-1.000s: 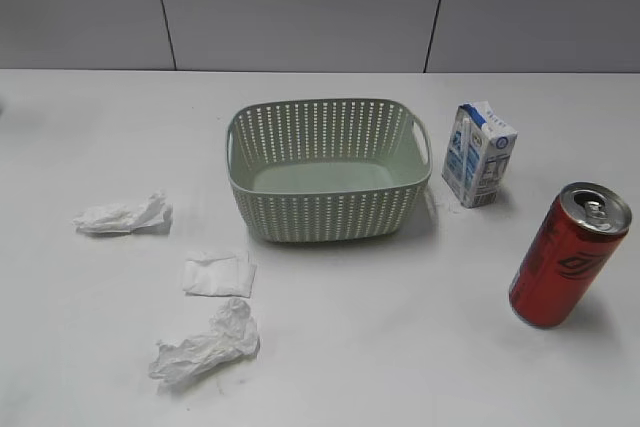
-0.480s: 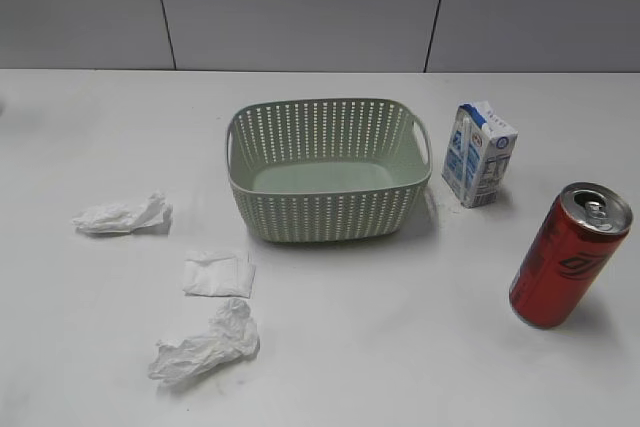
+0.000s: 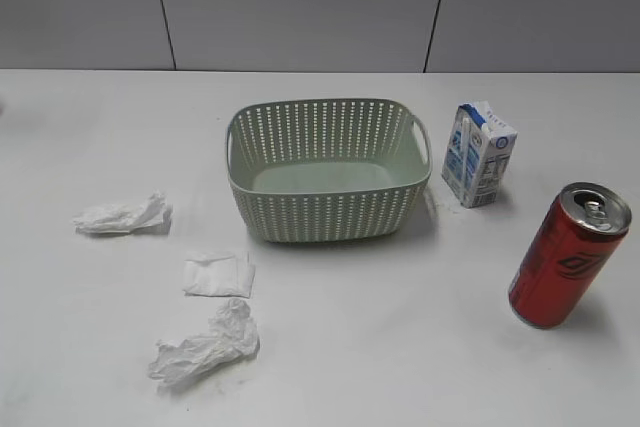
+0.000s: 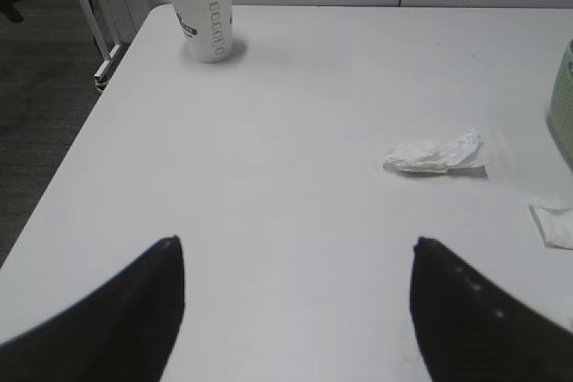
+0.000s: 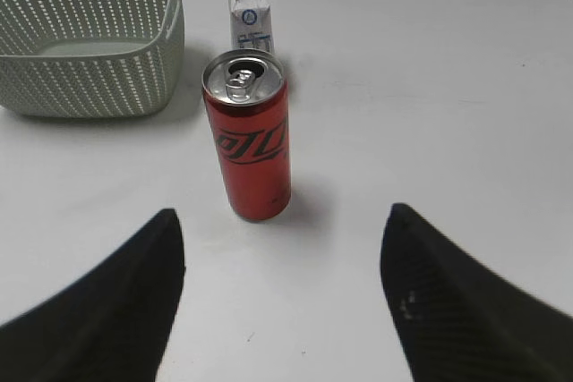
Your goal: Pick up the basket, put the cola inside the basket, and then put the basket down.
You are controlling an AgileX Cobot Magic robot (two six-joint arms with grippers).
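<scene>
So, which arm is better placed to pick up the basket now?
Right, probably. The basket only edges into the left gripper's view, while the open right gripper sees much more of it.

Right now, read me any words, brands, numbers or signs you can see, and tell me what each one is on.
No text can be read for certain.
cola: a dark stylised logo on the red side, not legible as letters.
blue-and-white carton: printed panels, too small to read.
white lidded cup: a column of dark print, too blurred to read.
basket: no markings.
</scene>
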